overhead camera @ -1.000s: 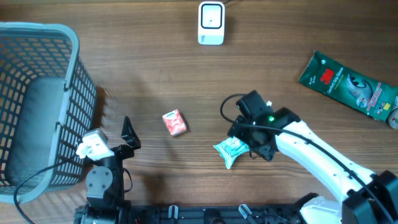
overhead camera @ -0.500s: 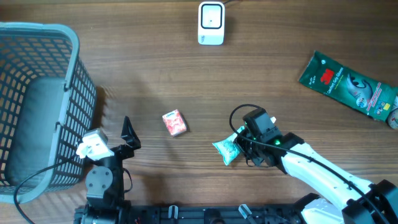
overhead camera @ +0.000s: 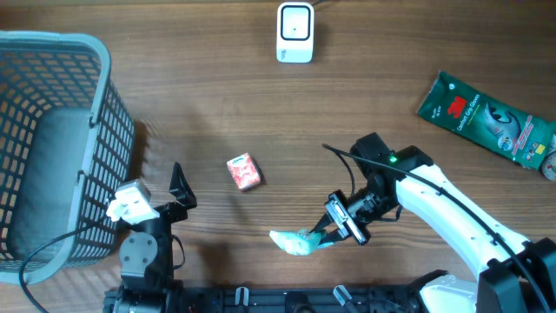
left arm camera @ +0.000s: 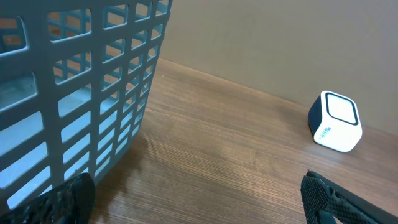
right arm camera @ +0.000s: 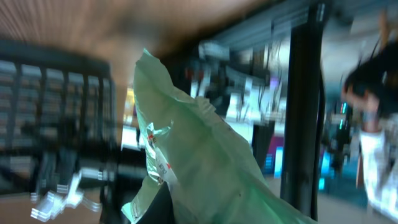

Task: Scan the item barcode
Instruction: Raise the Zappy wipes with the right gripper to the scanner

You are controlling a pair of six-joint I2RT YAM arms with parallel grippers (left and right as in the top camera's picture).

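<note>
On the table [overhead camera: 217,104], one each: scanner [overhead camera: 294,33], basket [overhead camera: 52,52], box [overhead camera: 244,171], pouch [overhead camera: 485,117]; one packet [overhead camera: 295,243] held.

The tabletop [overhead camera: 217,104] was evenly and softly lit, with only faint shadows cast beside the basket [overhead camera: 111,156], while the background in the right wrist view was smeared by motion blur.

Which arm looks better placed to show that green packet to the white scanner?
Right, probably. The right gripper is shut on the green packet, so it only has to carry it to the scanner; the left gripper sits open and empty beside the basket.
</note>
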